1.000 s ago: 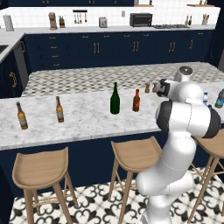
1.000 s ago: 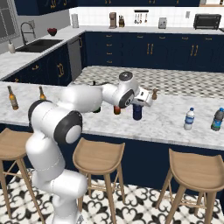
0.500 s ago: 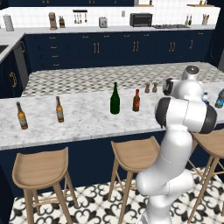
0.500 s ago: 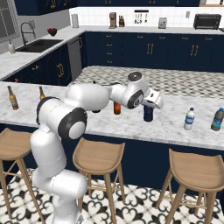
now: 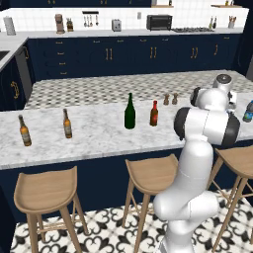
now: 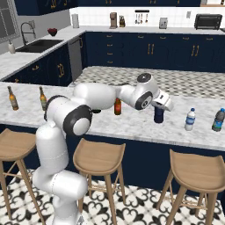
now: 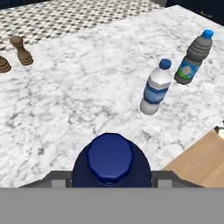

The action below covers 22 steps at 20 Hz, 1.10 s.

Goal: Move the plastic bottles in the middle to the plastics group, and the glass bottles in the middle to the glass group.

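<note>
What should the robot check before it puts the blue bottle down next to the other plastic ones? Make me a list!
1. Navy bottle in the gripper: ok, the fingers sit at both sides of it in the hand view.
2. Bottle upright: ok.
3. Plastics group found: ok, clear water bottle and dark teal bottle stand ahead.
4. Bare counter beside the water bottle for a landing spot: ok.
5. Bottle lifted off the counter: cannot tell.
6. Green wine bottle and red-topped bottle waiting in the middle: ok.
</note>
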### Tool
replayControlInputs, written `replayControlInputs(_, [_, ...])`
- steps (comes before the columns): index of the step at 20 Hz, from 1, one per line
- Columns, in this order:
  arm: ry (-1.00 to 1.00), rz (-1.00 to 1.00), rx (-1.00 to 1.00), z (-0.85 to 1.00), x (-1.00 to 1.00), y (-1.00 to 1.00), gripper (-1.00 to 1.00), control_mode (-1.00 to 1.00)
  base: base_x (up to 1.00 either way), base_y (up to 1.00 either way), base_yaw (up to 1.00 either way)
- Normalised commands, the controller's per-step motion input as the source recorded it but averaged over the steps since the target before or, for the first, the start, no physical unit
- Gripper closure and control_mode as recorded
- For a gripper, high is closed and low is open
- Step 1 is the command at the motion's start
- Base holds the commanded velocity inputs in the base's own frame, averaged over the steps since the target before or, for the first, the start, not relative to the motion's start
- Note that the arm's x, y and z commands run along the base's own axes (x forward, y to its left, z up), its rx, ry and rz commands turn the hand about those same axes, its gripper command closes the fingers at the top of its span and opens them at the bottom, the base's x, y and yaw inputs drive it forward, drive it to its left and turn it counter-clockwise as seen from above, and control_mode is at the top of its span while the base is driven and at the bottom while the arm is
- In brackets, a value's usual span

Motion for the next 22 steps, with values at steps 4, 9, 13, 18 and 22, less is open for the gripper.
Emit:
replayControlInputs(4, [-0.05, -0.03, 0.0, -0.11, 0.18, -0.31, 1.0, -1.0, 0.0, 0.0, 0.0])
replayControlInputs(9, [-0.06, -0.03, 0.01, -0.14, 0.18, -0.26, 1.0, -1.0, 0.0, 0.0, 0.0])
replayControlInputs(13, [-0.05, -0.03, 0.02, -0.09, 0.08, -0.26, 1.0, -1.0, 0.0, 0.0, 0.0])
replayControlInputs(18, [-0.03, -0.02, 0.03, -0.14, 0.0, -0.2, 1.0, -1.0, 0.0, 0.0, 0.0])
replayControlInputs(22, [-0.02, -0.02, 0.03, -0.12, 0.0, -0.19, 1.0, -1.0, 0.0, 0.0, 0.0])
